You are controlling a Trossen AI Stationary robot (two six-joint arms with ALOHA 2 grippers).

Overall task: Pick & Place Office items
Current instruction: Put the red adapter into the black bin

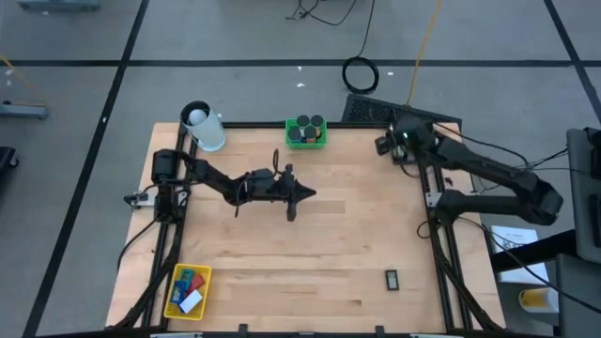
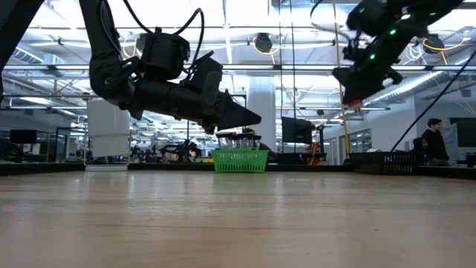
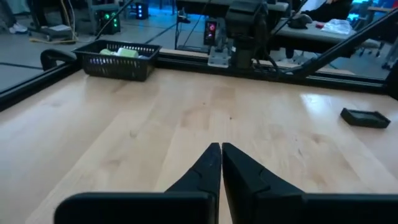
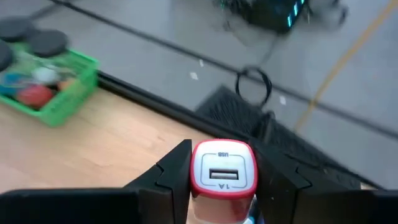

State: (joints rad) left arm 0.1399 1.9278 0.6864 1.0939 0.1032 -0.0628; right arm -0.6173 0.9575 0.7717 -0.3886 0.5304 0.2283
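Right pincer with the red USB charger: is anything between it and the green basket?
Nothing visible: the right pincer holds the charger high near the table's back corner; only bare tabletop lies between it and the green basket.

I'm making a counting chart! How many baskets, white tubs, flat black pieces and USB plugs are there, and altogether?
Baskets: 3, green basket, yellow basket and black basket
White tub: 1
Flat black piece: 1
USB plug, in the right gripper: 1
Total: 6

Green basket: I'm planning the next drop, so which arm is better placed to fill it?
Right. Its gripper holds a red-rimmed charger near the green basket; the left gripper is shut, empty.
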